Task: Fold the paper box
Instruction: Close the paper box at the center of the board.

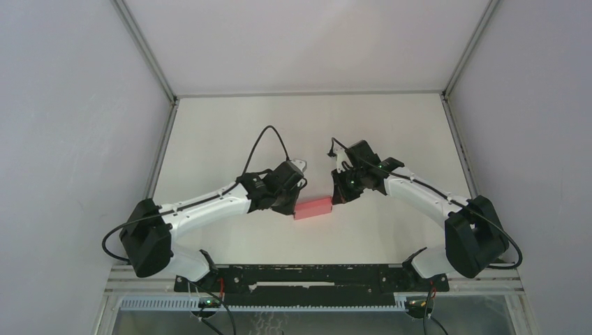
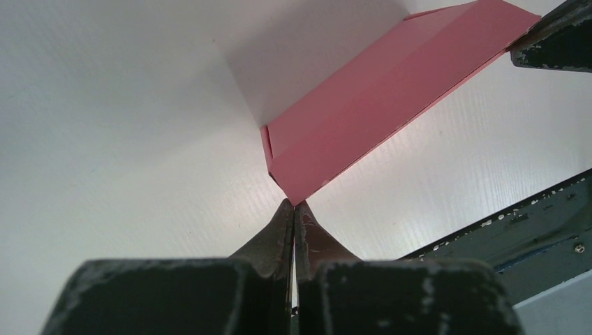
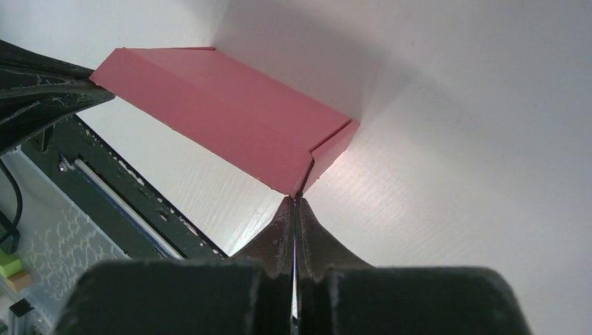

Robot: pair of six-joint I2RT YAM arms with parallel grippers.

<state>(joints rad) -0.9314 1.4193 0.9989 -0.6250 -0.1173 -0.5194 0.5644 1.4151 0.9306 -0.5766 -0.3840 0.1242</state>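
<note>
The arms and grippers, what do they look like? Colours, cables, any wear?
The left arm and right arm have white links with bulky black joints. Thin black cables loop off the wrists. The left gripper and right gripper have dark wedge-shaped fingers tapering to thin tips, their coating scuffed and speckled pale.

Item: left arm (image 1: 202,209), stretched from its base at 7 o'clock toward centre.
Item: left gripper (image 1: 292,210), fingers pressed flat together.
Item: right arm (image 1: 426,192), stretched from 5 o'clock toward centre.
Item: right gripper (image 1: 338,199), fingers likewise closed, pointing toward 8 o'clock, near its counterpart.
</note>
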